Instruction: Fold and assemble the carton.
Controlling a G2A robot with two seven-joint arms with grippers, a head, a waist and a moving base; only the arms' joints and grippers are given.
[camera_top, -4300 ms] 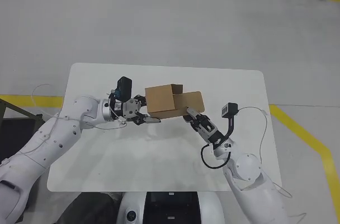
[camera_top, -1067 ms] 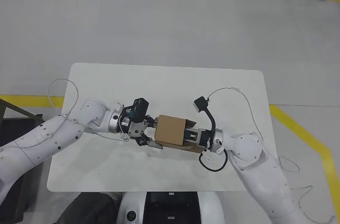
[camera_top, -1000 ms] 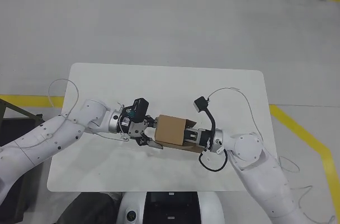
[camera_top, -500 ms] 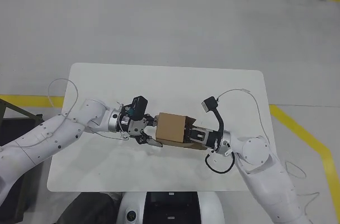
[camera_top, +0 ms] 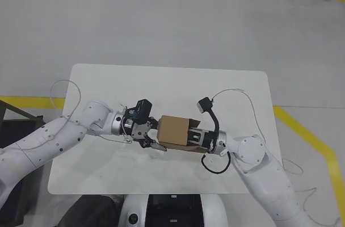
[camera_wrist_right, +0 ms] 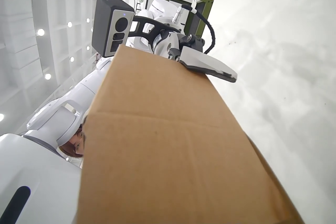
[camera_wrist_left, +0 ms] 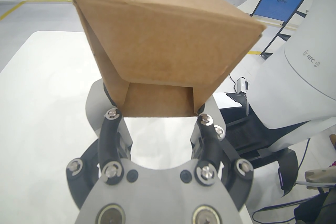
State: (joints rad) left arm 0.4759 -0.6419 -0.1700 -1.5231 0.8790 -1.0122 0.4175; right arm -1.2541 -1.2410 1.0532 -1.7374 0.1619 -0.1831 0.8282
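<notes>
The brown carton [camera_top: 172, 131] is held up above the middle of the white table [camera_top: 161, 85], between both arms. My left gripper [camera_top: 154, 136] is at its left end, closed on the carton, holding that end [camera_wrist_left: 168, 43] between the fingers [camera_wrist_left: 111, 114]. One left finger [camera_wrist_right: 210, 68] lies along the carton's side. My right gripper [camera_top: 193, 138] is closed and reaches into the carton through its open right end. A flap edge sticks out at the carton's upper right corner.
The right arm's thin cable [camera_top: 235, 91] loops over the table's far right part. A dark green frame [camera_top: 2, 113] stands off the table's left edge. Bare tabletop lies behind and in front of the carton.
The right arm drew back to the right half a second ago and has now come back in at the carton's right end. The carton and the left arm have moved nearer to my body since the earliest picture.
</notes>
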